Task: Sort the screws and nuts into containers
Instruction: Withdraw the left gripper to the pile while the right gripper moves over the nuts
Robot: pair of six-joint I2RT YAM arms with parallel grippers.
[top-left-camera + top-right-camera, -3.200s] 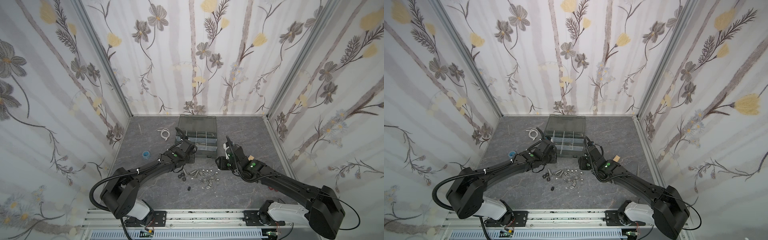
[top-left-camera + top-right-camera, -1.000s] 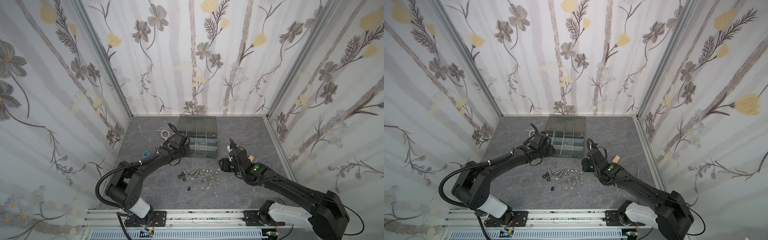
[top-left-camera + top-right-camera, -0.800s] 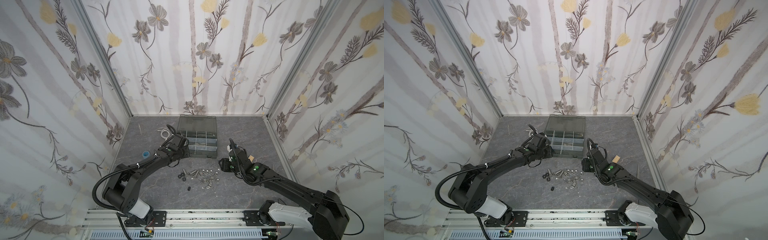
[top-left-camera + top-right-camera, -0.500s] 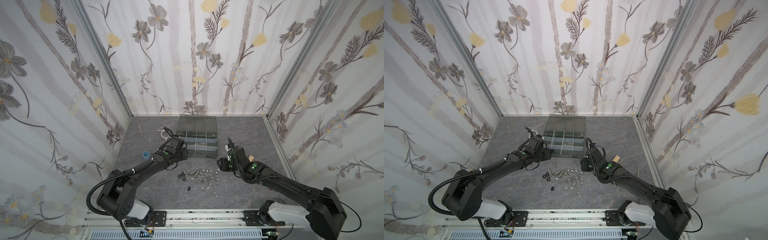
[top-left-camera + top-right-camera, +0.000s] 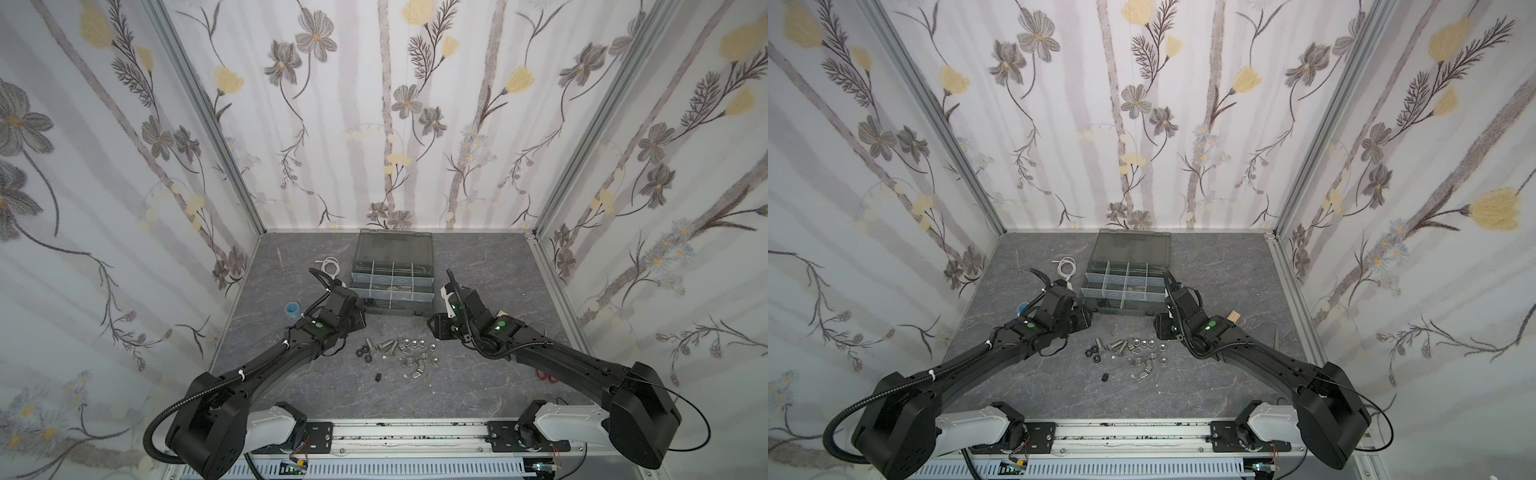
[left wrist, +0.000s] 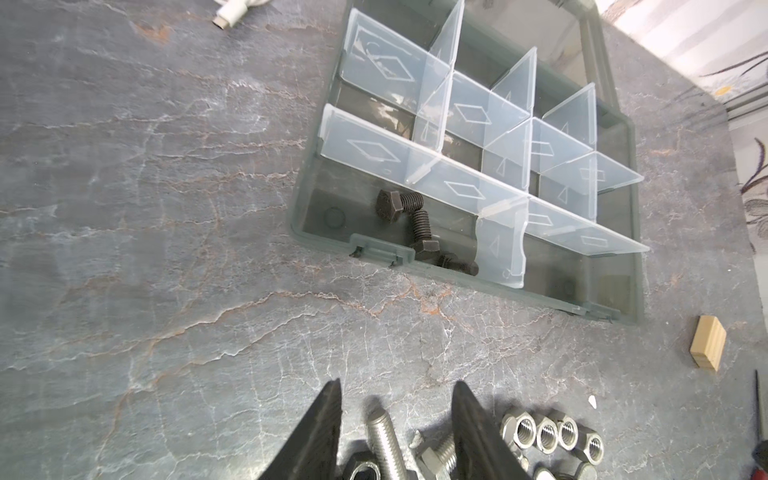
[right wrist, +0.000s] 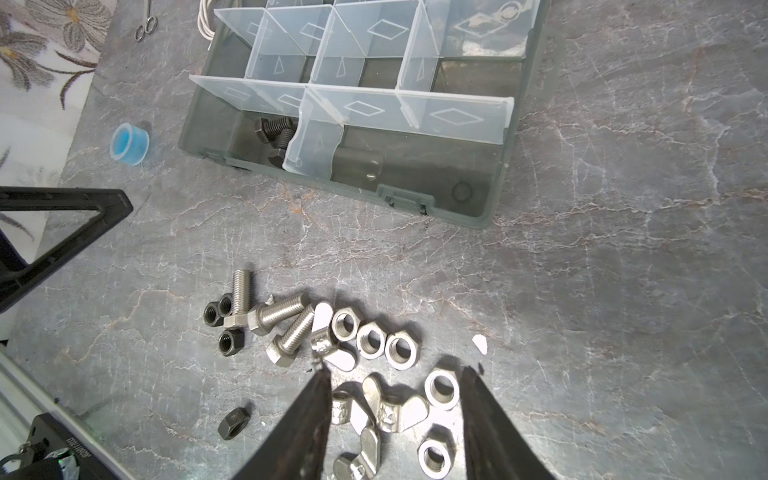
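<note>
Drawn back from the organizer case (image 6: 305, 195) over the last second, the left gripper (image 6: 397, 386) now hangs over the near pile. Its jaws are partly apart and hold nothing, straddling one silver screw (image 7: 242, 291). We see that screw lying near-to-far, tip toward the case.

The right gripper (image 7: 395, 372), also half open and empty, hovers over wing nuts (image 7: 392, 409), a shape both top views blur.

Farther back, only the wrist views clearly show three black screws (image 6: 390, 205) in the front left compartment (image 6: 332, 216), pointing different ways.
</note>
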